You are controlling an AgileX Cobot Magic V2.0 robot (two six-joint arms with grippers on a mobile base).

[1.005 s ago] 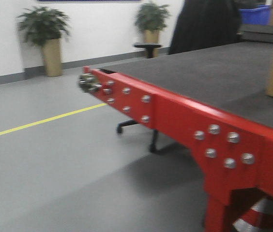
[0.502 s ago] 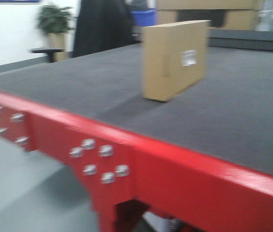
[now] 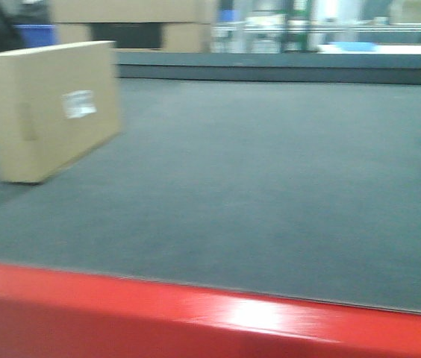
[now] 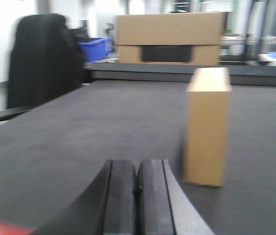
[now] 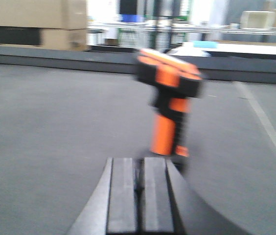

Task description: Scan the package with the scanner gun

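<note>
**1 package, 1 scanner gun, 2 sets of fingers, both sets closed**

All 3 views are motion-blurred. Nearest in the front view is the red front edge of the table (image 3: 195,313), w/ the dark grey top running back from it.

L wrist view: the left fingers (image 4: 134,178) are pressed tight together w/ no gap, gripping only each other, low over the table. R wrist view: the right fingers (image 5: 139,181) are the same, pads flat against each other.

Further in there is 1 package (image 3: 46,112), plain tan, standing upright on a narrow side toward the table's left edge. It has 1 white label (image 3: 79,104) on its broad face. From the L wrist it stands ahead & to the right of the left fingers, apart from them.

There is 1 scanner gun (image 5: 170,98), w/ orange handle & black/orange head. It stands upright on its foot, ahead & slightly right of the right fingers, not touching.

Beyond the far edge are 1 tan carton w/ a wide dark panel (image 4: 170,39) & 1 blue bin (image 4: 95,49). Off the far-left corner is 1 chair draped in black (image 4: 40,63).
</note>
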